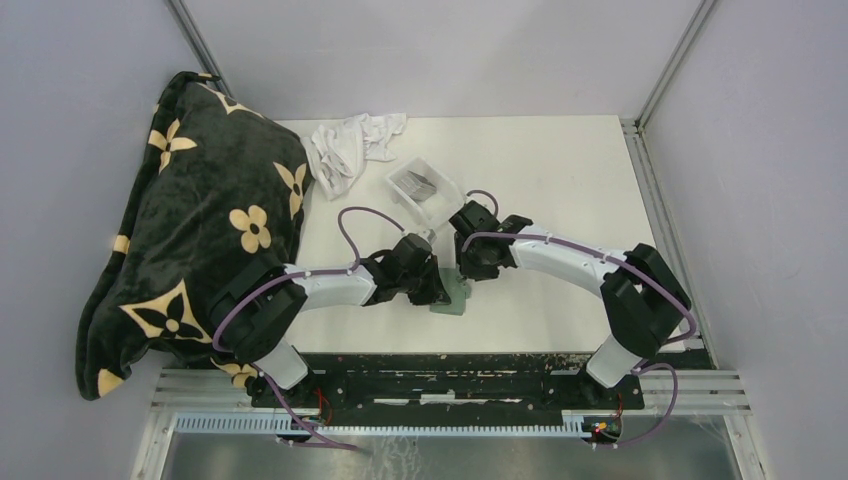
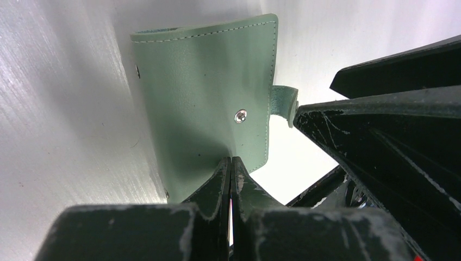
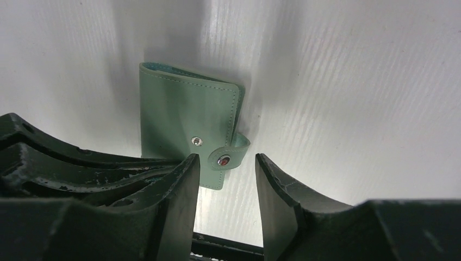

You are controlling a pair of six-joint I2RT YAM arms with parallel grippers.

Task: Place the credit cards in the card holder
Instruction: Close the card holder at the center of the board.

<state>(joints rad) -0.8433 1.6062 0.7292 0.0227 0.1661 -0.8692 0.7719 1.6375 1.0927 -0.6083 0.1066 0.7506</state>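
The card holder [image 1: 455,298] is a grey-green wallet lying folded on the white table between my two grippers. It also shows in the left wrist view [image 2: 201,109] and the right wrist view [image 3: 179,119]. Its snap tab [image 3: 224,159] is unsnapped and sticks out at the side. My left gripper [image 2: 231,161] is shut, its tips resting against the holder's cover near one edge. My right gripper [image 3: 227,163] is open, with one jaw on either side of the tab and just above it. The credit cards [image 1: 416,184] lie dark in a clear tray behind the grippers.
The clear plastic tray [image 1: 445,203] stands just behind the right gripper. A crumpled white cloth [image 1: 350,145] lies at the back. A big black blanket with cream flowers [image 1: 200,230] fills the left side. The right gripper's fingers [image 2: 380,136] crowd the left wrist view.
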